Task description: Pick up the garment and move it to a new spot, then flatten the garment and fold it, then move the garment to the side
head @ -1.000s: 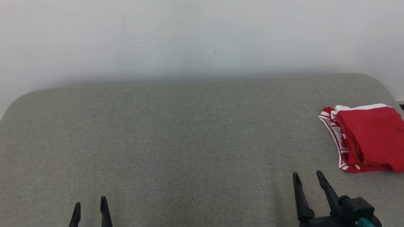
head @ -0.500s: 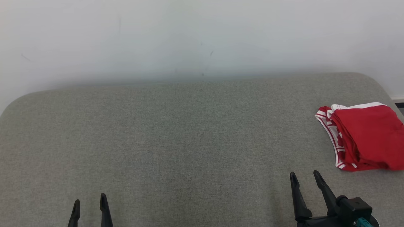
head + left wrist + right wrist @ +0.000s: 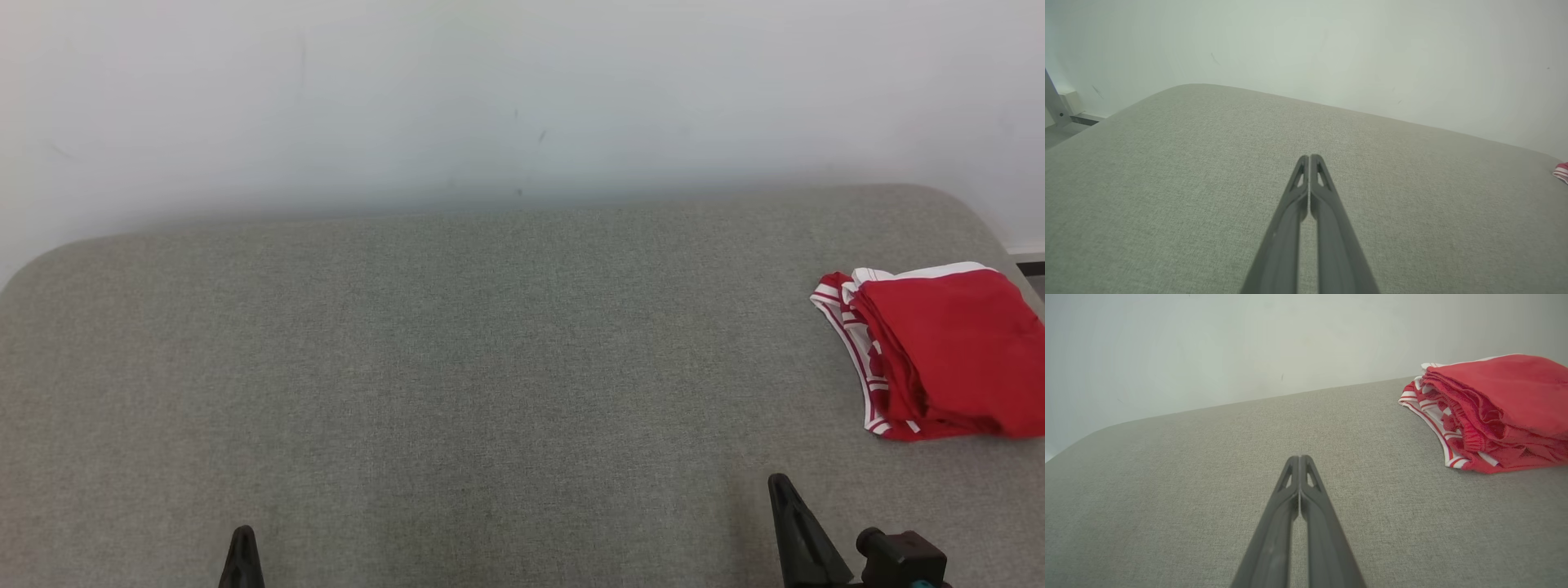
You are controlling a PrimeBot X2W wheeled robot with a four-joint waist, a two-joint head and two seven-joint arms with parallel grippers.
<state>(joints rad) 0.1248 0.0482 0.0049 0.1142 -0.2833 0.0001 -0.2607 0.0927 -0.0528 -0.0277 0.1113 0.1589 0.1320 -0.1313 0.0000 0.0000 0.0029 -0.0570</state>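
Note:
The garment (image 3: pixel 939 351) is red with white striped trim, folded into a small stack at the right edge of the grey padded table (image 3: pixel 457 351); the right wrist view has the garment (image 3: pixel 1490 412) at its right side. My right gripper (image 3: pixel 785 490) sits low at the front right, apart from the garment, and its fingertips (image 3: pixel 1299 459) are pressed together with nothing between them. At the front left, my left gripper (image 3: pixel 242 537) is shut too, its fingertips (image 3: pixel 1309 158) touching over bare fabric. A sliver of the garment (image 3: pixel 1562 171) peeks in at the far right of the left wrist view.
A pale wall (image 3: pixel 506 98) rises right behind the table's far rounded edge. A metal frame leg (image 3: pixel 1055 106) and floor show past the table's left corner in the left wrist view. Wide bare fabric lies between the two grippers.
Both grippers have closed from open to shut and dropped lower in the head view. The head camera has shifted slightly, so the garment sits a little further left.

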